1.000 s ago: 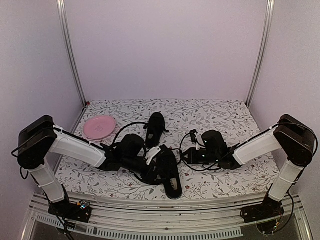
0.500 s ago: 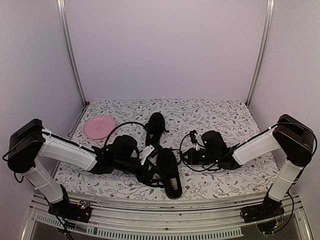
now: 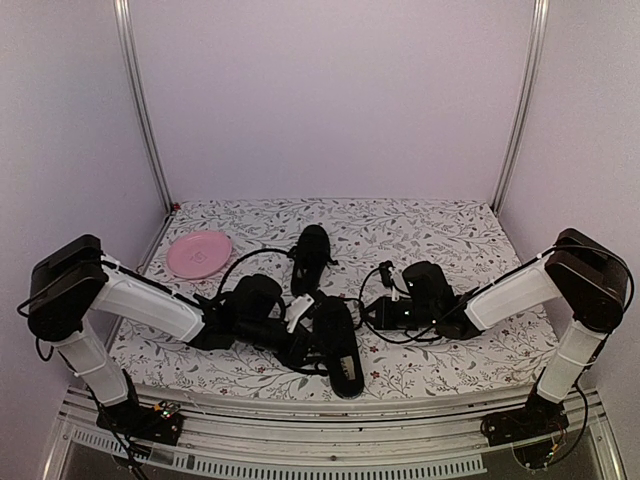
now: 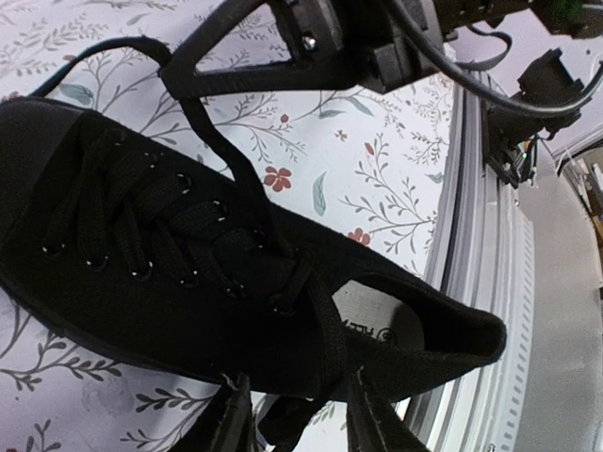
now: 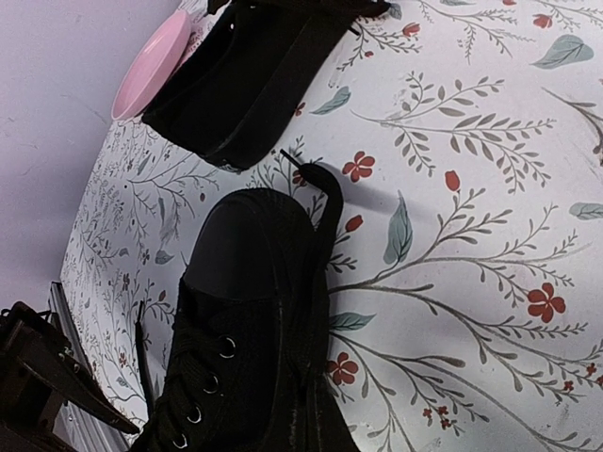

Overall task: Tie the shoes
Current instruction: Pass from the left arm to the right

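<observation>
Two black shoes lie on the floral cloth: the near shoe (image 3: 338, 345) by the front edge and the far shoe (image 3: 312, 255) behind it. My left gripper (image 3: 303, 340) is at the near shoe's left side. In the left wrist view its fingers (image 4: 226, 424) stand apart, open, with one lace (image 4: 325, 330) running down between them from the top eyelet. My right gripper (image 3: 368, 315) sits right of the toe, shut on the other lace (image 5: 323, 202), whose free end curls past the toe. That lace is slack towards its tip (image 4: 179, 80).
A pink plate (image 3: 198, 253) lies at the back left, beside the far shoe (image 5: 254, 75). The near shoe's heel (image 4: 452, 330) lies close to the table's metal front rail (image 4: 490, 282). Black cables loop over the cloth between the arms.
My left arm drew back to the left, then came in again to the near shoe, and its jaws have narrowed round the lace. The right arm has not moved.
</observation>
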{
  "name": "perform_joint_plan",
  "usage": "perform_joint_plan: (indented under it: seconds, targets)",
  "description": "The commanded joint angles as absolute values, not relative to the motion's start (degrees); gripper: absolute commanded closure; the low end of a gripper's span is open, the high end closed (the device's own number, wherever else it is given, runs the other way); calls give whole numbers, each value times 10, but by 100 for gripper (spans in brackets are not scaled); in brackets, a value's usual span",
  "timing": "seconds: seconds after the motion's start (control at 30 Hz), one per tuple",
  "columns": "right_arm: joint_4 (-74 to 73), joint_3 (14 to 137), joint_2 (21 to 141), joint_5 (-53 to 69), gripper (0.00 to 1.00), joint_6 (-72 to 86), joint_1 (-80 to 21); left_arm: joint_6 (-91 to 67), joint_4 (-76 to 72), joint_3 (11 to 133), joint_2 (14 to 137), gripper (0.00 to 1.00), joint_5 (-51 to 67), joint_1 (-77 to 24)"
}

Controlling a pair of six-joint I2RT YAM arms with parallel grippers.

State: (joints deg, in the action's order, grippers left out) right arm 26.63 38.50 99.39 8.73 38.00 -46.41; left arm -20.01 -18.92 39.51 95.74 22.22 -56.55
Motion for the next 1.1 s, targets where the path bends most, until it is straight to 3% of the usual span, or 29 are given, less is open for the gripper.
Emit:
perform_joint_plan:
  seconds: [0.0, 0.17, 0.3, 0.57, 0.9, 1.07]
  targets:
    - [276, 385, 995, 92, 98, 385, -460, -199, -198, 410, 973, 69, 225, -575]
    - [275, 384, 989, 91, 98, 383, -459, -200, -200, 415, 984, 81, 228, -576]
    - [278, 381, 979, 96, 98, 379, -459, -206, -213, 412, 976, 100, 215, -578]
    - [309, 404, 935, 195, 98, 302, -476, -236, -249, 399, 944, 100, 175, -578]
    - [346, 469, 997, 285, 97, 301, -542, -257, -280, 368, 920, 100, 162, -589]
    - [354, 426, 948, 229, 53, 319, -520, -269, -280, 377, 923, 100, 159, -592]
